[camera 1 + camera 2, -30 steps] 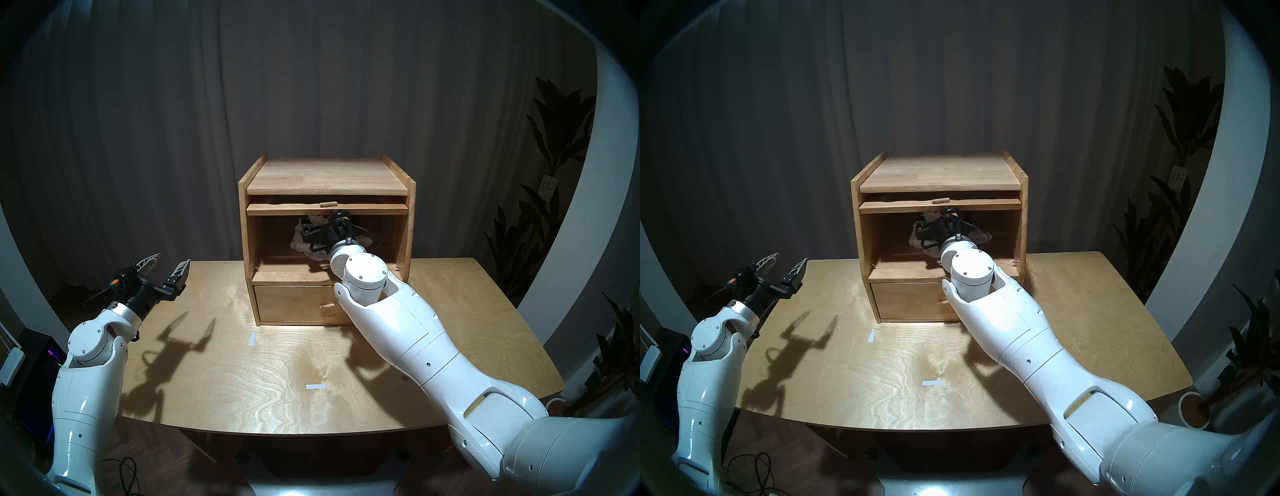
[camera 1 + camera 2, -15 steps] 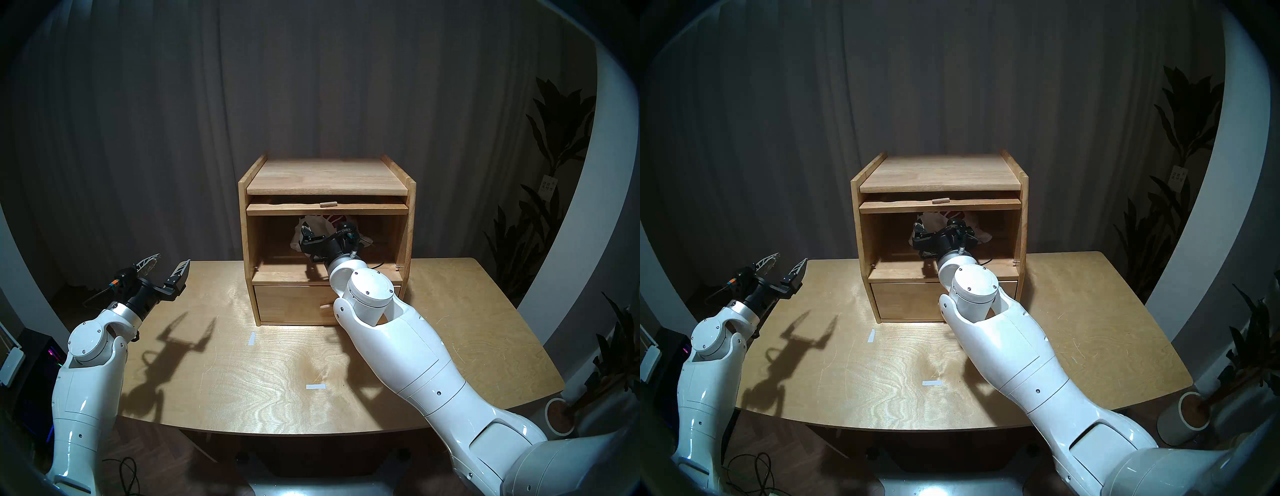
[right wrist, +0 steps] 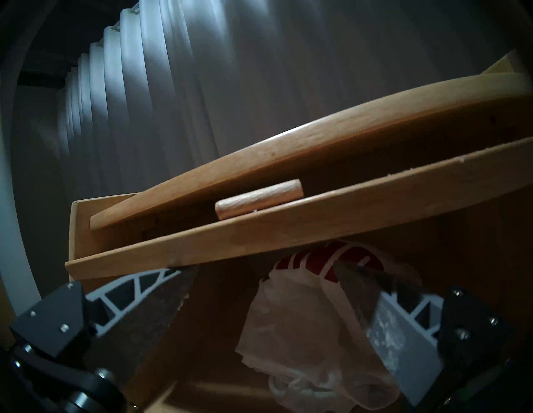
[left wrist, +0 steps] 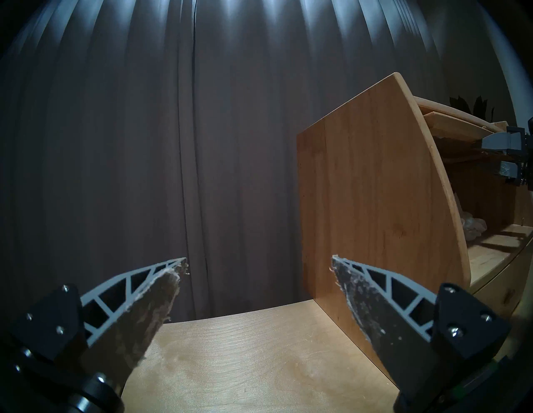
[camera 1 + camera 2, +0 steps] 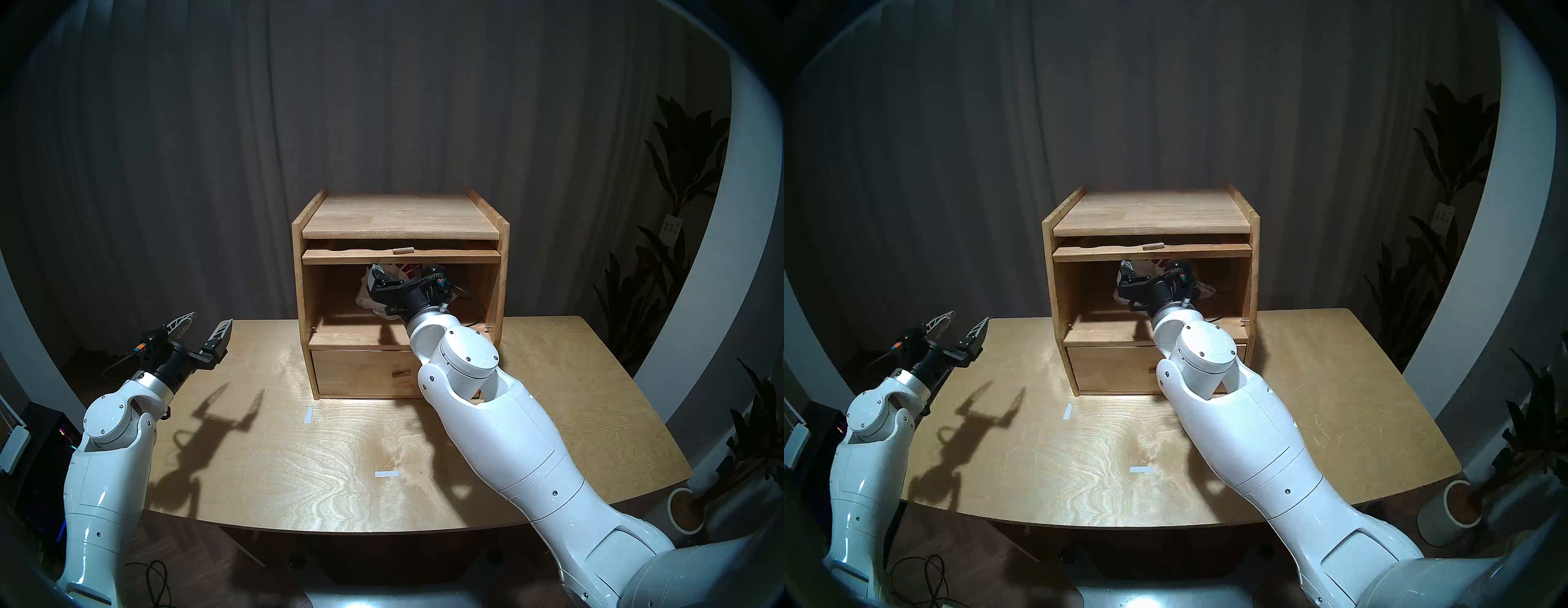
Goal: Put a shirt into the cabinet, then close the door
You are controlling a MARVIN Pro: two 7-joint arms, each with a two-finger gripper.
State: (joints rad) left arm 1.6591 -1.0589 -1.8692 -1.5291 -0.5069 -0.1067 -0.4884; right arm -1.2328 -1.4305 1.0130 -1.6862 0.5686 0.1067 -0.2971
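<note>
The shirt (image 3: 302, 326) is lying bunched at the back of the cabinet's (image 5: 401, 214) upper compartment, soft, light and free of any grip. The right gripper (image 3: 259, 277) is sitting in the opening with its jaws spread wide and empty, both in front of the cloth. The left gripper (image 4: 259, 265) is hovering released over the table (image 5: 297, 467). The door (image 5: 401, 256) is lying flat and stowed under the top; it looks stiff, so its small peg handle (image 3: 259, 198) seems the safest hold.
</note>
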